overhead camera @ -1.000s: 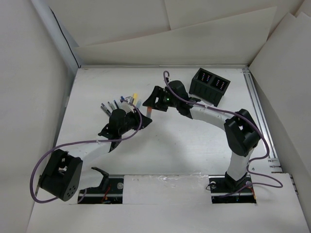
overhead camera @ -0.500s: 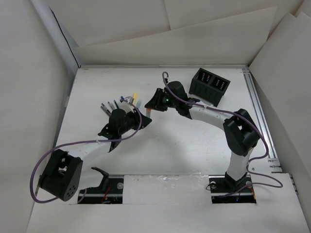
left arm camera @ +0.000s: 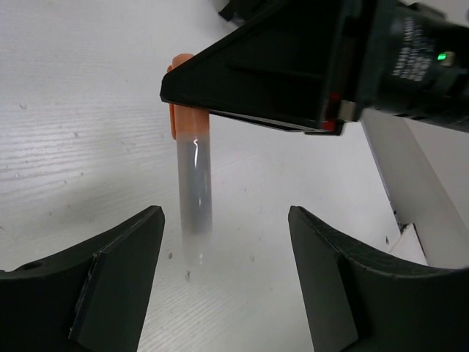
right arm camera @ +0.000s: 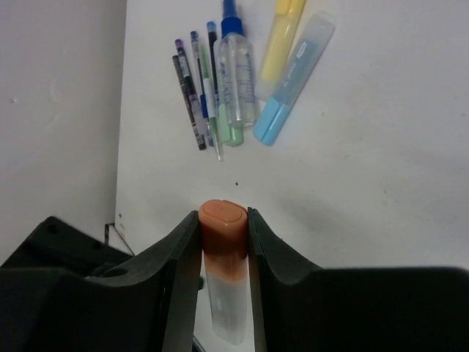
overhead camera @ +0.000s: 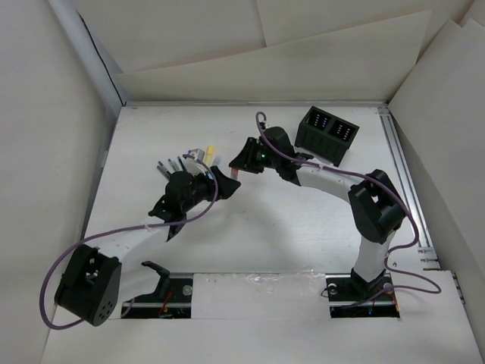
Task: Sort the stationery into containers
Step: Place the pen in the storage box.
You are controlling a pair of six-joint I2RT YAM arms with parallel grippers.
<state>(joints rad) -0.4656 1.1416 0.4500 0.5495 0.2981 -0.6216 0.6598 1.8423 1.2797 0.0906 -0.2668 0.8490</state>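
Top external view: white table [overhead camera: 303, 227]. The black two-compartment container [overhead camera: 327, 135] stands at the far right, with white marks inside, well apart from the loose stationery [overhead camera: 188, 161] left of centre. The left gripper [overhead camera: 220, 180] and right gripper [overhead camera: 238, 161] meet tip to tip between the two. The orange-capped marker [overhead camera: 236, 174] shows only as a small orange fleck between them.

Left wrist view: the left gripper's jaws are spread. Its fingers [left arm camera: 110, 286] stand either side of the marker's lower end, with a gap on each side, gripping nothing. The marker hangs upright, cap uppermost, with a translucent grey body. Whether its lower end touches the table cannot be told. The right gripper clamps the cap from the side.

Right wrist view: the right gripper's jaws are pinched on the marker just below the top of its orange cap, one finger on each side. The loose stationery lies on the table beyond:
- several slim pens [right arm camera: 192, 92]
- a small clear bottle [right arm camera: 236, 73] with a blue cap
- a yellow highlighter [right arm camera: 280, 44]
- a pale blue highlighter [right arm camera: 293, 81]

These lie side by side, close together.
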